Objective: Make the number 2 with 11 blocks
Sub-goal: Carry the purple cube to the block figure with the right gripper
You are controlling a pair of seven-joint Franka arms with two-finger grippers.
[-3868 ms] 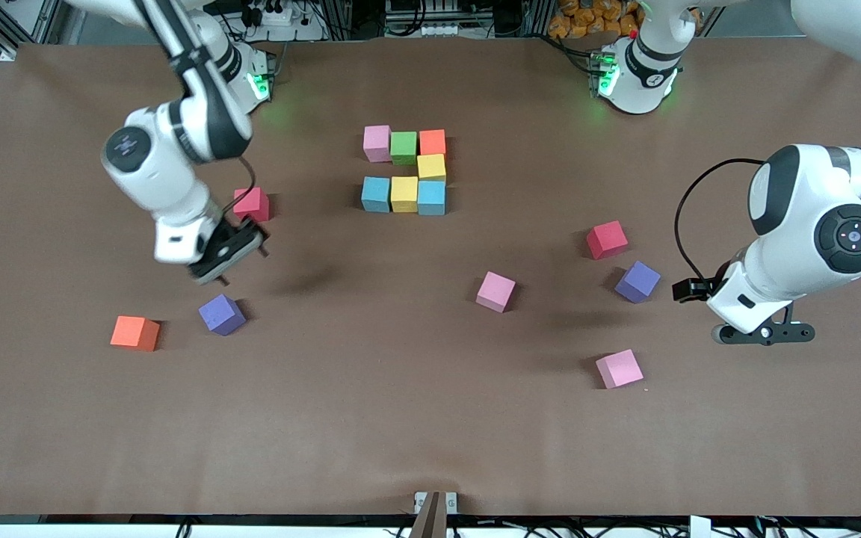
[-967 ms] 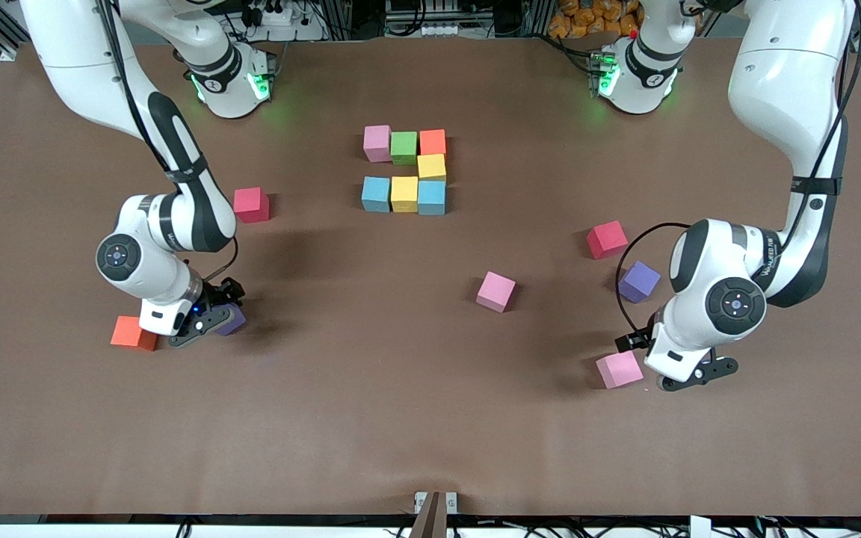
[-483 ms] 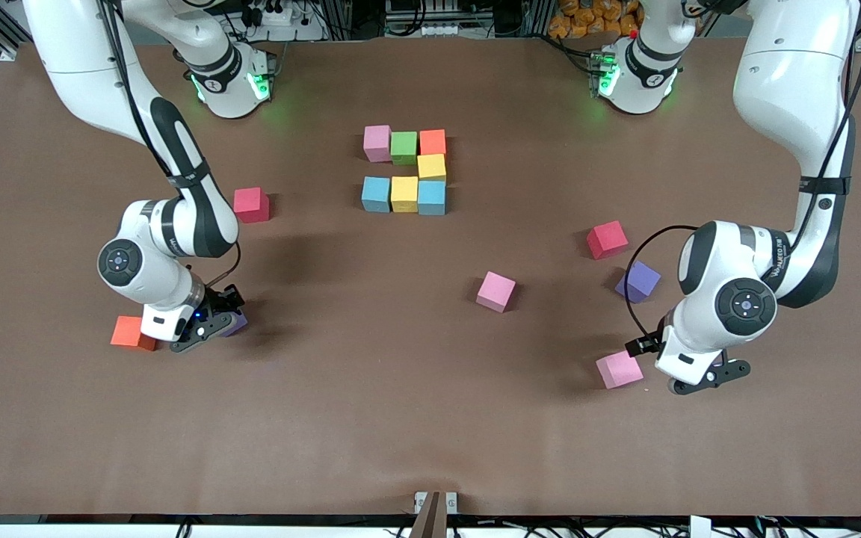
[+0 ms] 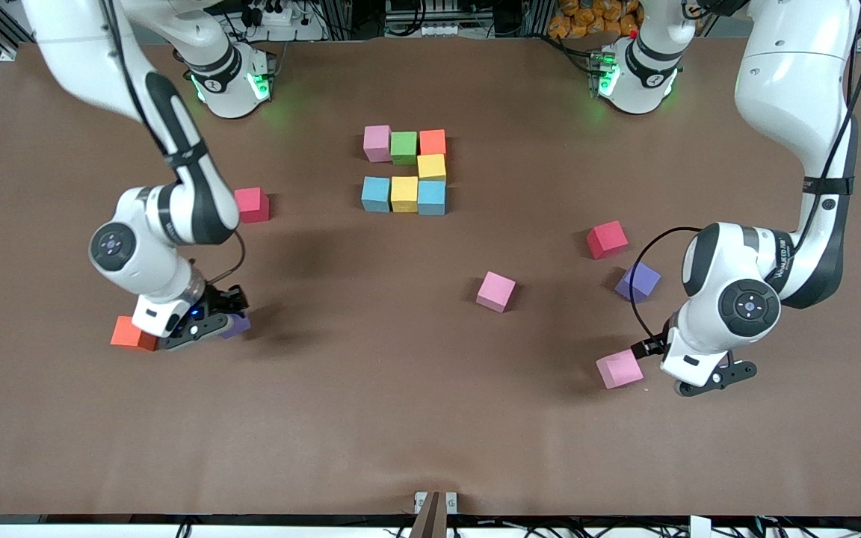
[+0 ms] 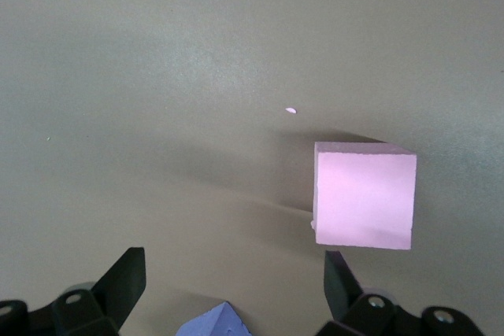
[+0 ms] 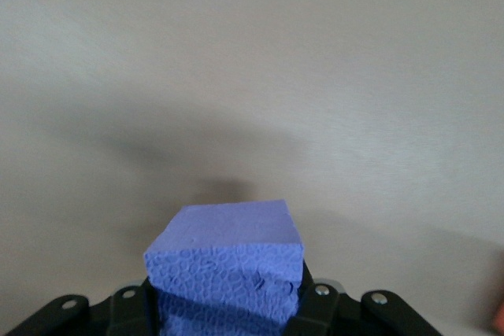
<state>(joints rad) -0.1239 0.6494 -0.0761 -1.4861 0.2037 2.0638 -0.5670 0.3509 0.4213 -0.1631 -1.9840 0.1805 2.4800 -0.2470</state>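
Seven blocks sit joined near the middle of the bench (image 4: 430, 418), the unfinished number 2 (image 4: 404, 170): a pink block (image 4: 377, 142), a green block (image 4: 403, 146) and an orange block (image 4: 433, 141) in the row closest to the robot bases, one yellow block (image 4: 431, 166) below the orange, then a blue block (image 4: 375, 193), a second yellow block (image 4: 404, 193) and a second blue block (image 4: 431, 196) in the row nearest the front camera.

Down at the right arm's end, the right hand (image 4: 206, 323) is low and pinching a purple block (image 6: 226, 261); the wrist view shows the fingers pressed against its sides. A loose orange block (image 4: 127, 333) lies just beside that hand, partly covered by the wrist, and a red block (image 4: 252, 204) sits farther from the front camera.

Over at the left arm's end, the left hand (image 5: 228, 289) is spread wide, low over bare brown surface, with a loose pink block (image 4: 619, 368) just beside it and not between the fingers. A second purple block (image 4: 639, 280) and a second red block (image 4: 607, 239) lie farther from the front camera than that pink one. Another pink block (image 4: 495, 291) rests alone, between the number and the left arm's group.
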